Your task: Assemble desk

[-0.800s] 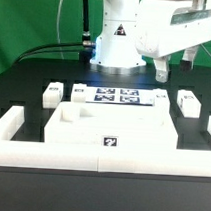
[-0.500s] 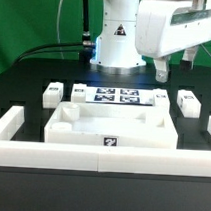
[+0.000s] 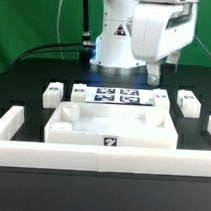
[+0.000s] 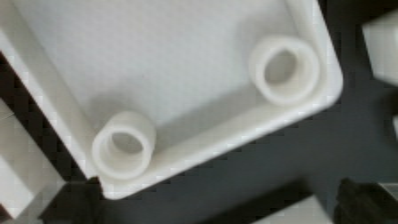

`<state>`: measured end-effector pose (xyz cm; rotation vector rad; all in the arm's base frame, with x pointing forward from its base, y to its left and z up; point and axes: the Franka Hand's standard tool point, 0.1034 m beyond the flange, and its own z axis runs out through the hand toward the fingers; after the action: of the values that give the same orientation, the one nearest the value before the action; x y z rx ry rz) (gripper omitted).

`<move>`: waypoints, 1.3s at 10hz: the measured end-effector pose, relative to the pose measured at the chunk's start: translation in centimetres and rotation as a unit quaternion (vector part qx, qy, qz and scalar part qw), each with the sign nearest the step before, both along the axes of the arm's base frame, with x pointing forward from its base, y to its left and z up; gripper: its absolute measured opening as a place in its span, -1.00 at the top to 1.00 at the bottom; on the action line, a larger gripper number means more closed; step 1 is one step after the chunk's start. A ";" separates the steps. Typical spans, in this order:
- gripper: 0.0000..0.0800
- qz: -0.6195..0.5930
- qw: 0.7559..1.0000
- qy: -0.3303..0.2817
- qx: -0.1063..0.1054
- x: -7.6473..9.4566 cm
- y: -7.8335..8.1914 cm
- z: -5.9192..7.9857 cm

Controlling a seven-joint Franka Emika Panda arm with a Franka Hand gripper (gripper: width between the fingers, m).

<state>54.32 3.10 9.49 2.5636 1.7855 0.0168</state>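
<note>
The white desk tabletop [image 3: 77, 134] lies rim up at the front middle, a small tag on its near wall. In the wrist view a corner of the tabletop [image 4: 187, 85] fills the picture, with two round leg sockets [image 4: 283, 70] in it. White leg posts [image 3: 54, 92] stand apart at the exterior view's left, and more leg posts [image 3: 186, 101] at its right. My gripper [image 3: 161, 68] hangs high above the table, behind the tabletop's right end. It is open and holds nothing. Its dark fingertips [image 4: 363, 200] show wide apart in the wrist view.
The marker board [image 3: 116, 95] lies flat behind the tabletop, between the leg posts. A low white border wall [image 3: 12, 124] runs along the front and both sides. The arm's white base [image 3: 117, 44] stands at the back, with black cables to its left.
The gripper hand has shifted toward the exterior view's left and turned a little. It stays open. The tabletop and leg posts lie where they were.
</note>
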 end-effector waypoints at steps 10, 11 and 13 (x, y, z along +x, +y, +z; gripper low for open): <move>-0.62 0.120 0.993 -0.018 -0.001 -1.8 -3.2 -1.9; -0.62 0.120 0.993 -0.017 -0.001 -1.8 -3.2 -1.9; -0.62 0.123 0.992 -0.010 0.000 -2.7 -3.7 -3.0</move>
<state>51.58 -0.65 6.45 2.3165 2.0814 0.0471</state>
